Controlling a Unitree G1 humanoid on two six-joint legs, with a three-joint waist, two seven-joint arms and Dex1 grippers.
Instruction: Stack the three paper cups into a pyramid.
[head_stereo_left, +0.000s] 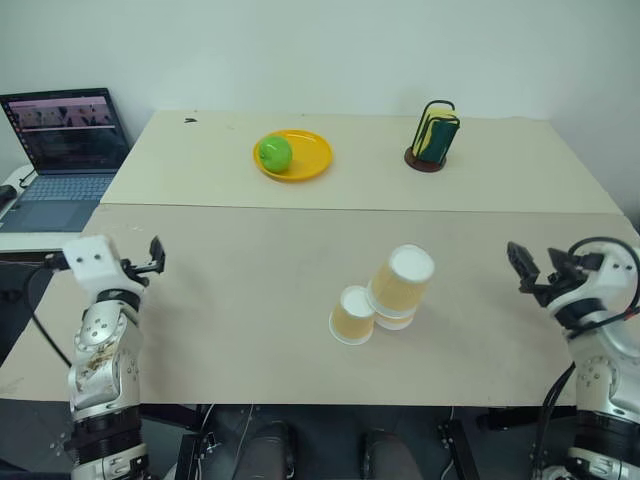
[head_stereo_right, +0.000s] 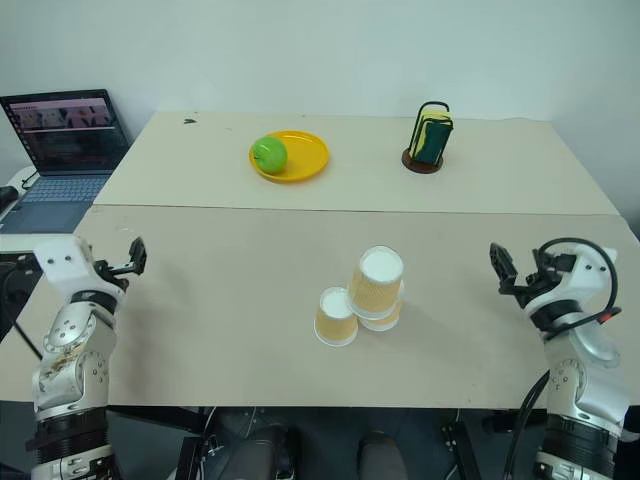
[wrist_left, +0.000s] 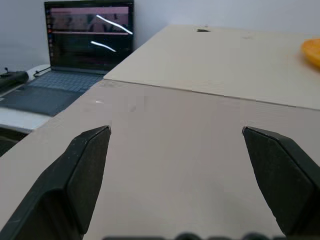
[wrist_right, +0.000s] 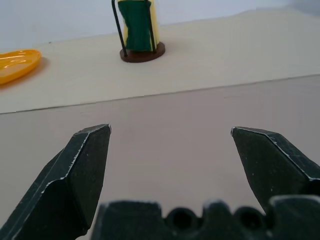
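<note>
Well apart, left gripper (head_stereo_left: 155, 255) and right gripper (head_stereo_left: 532, 268) point level forward, jaws spread, empty.

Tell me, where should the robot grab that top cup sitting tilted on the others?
Probably around the tan side wall of the top cup, coming from the right with the right gripper, whose fingers are open. It leans on two cups, so a sideways squeeze across its round wall suits best.

This looks like a lab or office test room: two plain beige tables (head_stereo_left: 200, 290) pushed together against a bare white wall (head_stereo_left: 320, 50), with an open laptop (head_stereo_left: 65, 150) on a side desk at ten o'clock. Staged props sit on the far table, a green apple (head_stereo_left: 275, 153) on a yellow plate (head_stereo_left: 310, 160) at twelve and a wire holder of sponges (head_stereo_left: 435, 137) at one o'clock.
</note>
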